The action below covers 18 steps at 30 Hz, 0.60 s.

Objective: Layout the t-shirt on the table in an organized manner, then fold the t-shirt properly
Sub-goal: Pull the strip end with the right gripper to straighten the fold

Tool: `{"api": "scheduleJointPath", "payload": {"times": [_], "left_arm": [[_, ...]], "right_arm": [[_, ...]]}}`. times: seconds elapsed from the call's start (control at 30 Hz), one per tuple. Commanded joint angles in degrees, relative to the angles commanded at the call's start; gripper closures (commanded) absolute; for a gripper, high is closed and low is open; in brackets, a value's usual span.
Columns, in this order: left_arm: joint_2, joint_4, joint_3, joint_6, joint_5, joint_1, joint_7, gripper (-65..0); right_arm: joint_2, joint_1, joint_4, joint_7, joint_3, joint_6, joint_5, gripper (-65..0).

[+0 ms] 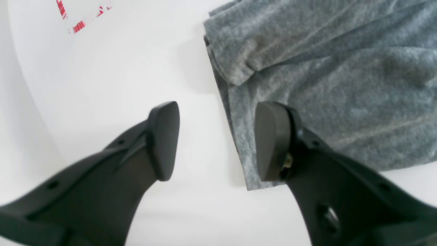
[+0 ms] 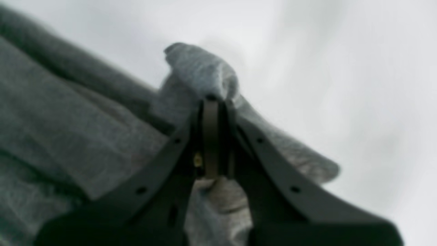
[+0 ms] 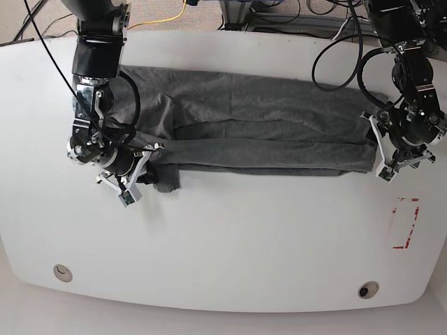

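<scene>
**A:** Item one?

**B:** A plain heather-grey short-sleeved cotton t-shirt (image 3: 258, 132), soft and creased, no print. It is lying as a long folded band across the far half of the large glossy white tabletop (image 3: 230, 244), running side to side, with layers overlapping along the near edge.

**A:** Who is holding it?

**B:** The black right gripper (image 2: 213, 102) is pinching a bunched corner of the cloth, fingers pressed together; a puff of fabric is sticking out above the tips. That wrist view is blurred, so I am taking the bunch for a sleeve or hem end, no closer.

**A:** And the other?

**B:** The black left gripper (image 1: 216, 140) is standing spread wide, holding nothing. One pad is hovering over the shirt's edge, the other over bare table.

**A:** Other marks?

**B:** A red dashed rectangle (image 3: 406, 223) is sitting near that arm, apart from the cloth.
</scene>
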Motion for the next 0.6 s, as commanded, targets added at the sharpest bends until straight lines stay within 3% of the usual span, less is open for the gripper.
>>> {"api": "scheduleJointPath", "payload": {"times": [0.3,0.6], "left_arm": [[0.0,-5.27,0.09,0.0,0.0,-0.18,-2.37,-33.2],[0.0,-7.12,0.18,0.0,0.0,-0.88,-2.46,-33.2]], "right_arm": [[-2.29,-10.02,20.48,-9.58,0.26,0.0,0.0,-1.1],[-2.37,-19.52,29.27,-12.4,0.18,0.0,0.0,-1.1]]}}
